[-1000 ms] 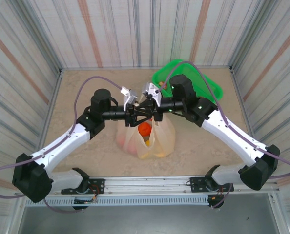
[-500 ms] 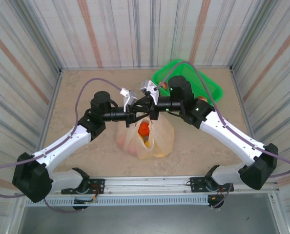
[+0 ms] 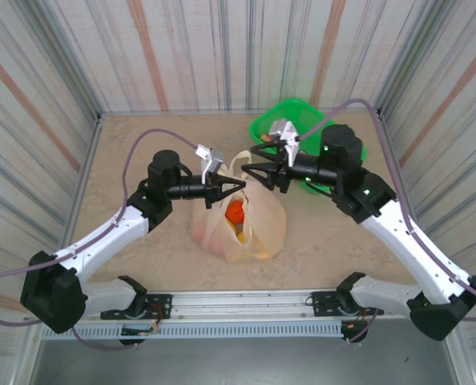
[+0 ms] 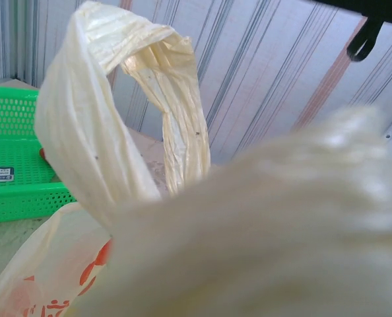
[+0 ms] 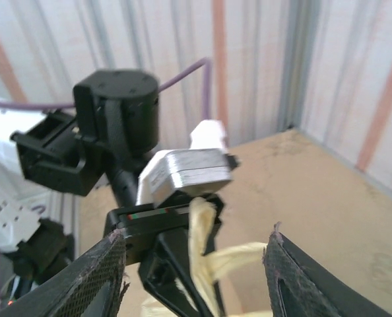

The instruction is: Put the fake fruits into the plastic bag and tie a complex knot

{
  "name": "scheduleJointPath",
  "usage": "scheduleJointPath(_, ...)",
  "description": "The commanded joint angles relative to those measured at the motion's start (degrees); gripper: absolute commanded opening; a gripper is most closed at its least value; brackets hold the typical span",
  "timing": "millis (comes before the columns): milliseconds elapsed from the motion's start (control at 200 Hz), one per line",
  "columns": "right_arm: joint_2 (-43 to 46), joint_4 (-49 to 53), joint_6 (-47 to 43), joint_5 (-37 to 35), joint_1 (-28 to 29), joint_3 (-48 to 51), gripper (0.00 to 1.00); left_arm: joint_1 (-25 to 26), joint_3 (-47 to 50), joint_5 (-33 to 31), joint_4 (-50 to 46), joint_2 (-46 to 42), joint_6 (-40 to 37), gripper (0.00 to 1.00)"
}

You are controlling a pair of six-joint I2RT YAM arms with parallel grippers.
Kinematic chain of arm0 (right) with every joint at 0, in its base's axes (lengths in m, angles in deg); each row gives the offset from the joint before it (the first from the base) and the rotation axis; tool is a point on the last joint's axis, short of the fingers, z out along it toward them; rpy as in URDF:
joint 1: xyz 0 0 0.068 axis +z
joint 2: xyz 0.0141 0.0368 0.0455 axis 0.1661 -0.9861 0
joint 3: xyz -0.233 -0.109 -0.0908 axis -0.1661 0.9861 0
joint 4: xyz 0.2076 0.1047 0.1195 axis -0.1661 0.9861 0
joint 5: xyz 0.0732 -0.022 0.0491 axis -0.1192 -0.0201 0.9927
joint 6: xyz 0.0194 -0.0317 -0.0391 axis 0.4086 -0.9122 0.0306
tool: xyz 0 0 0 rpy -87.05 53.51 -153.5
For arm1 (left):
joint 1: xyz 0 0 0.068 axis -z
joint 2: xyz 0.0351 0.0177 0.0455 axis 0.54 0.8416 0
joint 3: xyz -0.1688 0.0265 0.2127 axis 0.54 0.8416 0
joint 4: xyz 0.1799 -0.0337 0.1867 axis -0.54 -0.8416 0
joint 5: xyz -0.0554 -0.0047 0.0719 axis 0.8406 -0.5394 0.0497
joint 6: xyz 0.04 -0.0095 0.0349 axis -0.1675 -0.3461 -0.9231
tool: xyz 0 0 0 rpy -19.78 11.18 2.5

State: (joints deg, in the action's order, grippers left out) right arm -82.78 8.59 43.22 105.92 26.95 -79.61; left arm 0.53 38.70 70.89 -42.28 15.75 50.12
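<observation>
The cream plastic bag (image 3: 250, 228) sits mid-table with an orange fake fruit (image 3: 235, 212) and a yellow one (image 3: 242, 234) showing through its mouth. My left gripper (image 3: 235, 187) is shut on one of the bag's handles, which is a blurred cream mass in the left wrist view. A second handle loop (image 4: 110, 99) arches up beside it. My right gripper (image 3: 256, 175) hangs open just right of the handles, holding nothing. In the right wrist view its fingers (image 5: 100, 281) frame the left gripper (image 5: 173, 228) and the pinched handle (image 5: 201, 228). Whether a knot is formed I cannot tell.
A green plastic basket (image 3: 346, 144) stands at the back right, under and behind the right arm, and also at the left of the left wrist view (image 4: 14, 181). Striped walls close in the sandy table (image 3: 134, 152) on three sides.
My right gripper has opened, let go of the handle and drawn back to the right. The left gripper has shut on the handle and stays over the bag.
</observation>
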Motion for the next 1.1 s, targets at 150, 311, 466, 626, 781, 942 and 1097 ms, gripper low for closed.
scheduleJointPath(150, -6.57, 14.14, 7.11, 2.69, -4.48, -5.03, 0.59, -0.34, 1.08, 0.75, 0.43, -2.53, -2.27, 0.00)
scheduleJointPath(311, -13.12, 20.67, 7.06, 6.73, -4.78, -11.18, 0.59, 0.44, 1.14, 0.86, -0.96, -3.09, -3.88, 0.00)
scheduleJointPath(466, -18.02, 23.56, 6.17, 12.72, -4.87, -15.87, 0.50, 1.37, 0.69, 0.12, -3.50, -3.35, -5.50, 0.01)
scheduleJointPath(626, -19.02, 22.48, 6.76, 16.65, -4.87, -17.47, 0.21, 1.51, 0.52, -1.13, -5.45, -3.87, -6.27, 0.02)
scheduleJointPath(781, -18.81, 24.95, 5.65, 15.33, -5.72, -18.42, 0.00, 1.97, 0.87, -3.15, -7.52, -4.81, -6.68, 0.03)
scheduleJointPath(942, -15.66, 21.95, 6.68, 13.65, -7.51, -16.85, 0.00, 3.56, 0.61, -4.62, -10.39, -5.06, -8.35, 0.05)
scheduleJointPath(1097, -13.81, 19.96, 7.59, 14.24, -8.61, -15.98, 0.00, 4.05, 0.01, -5.12, -11.76, -4.06, -8.83, 0.05)
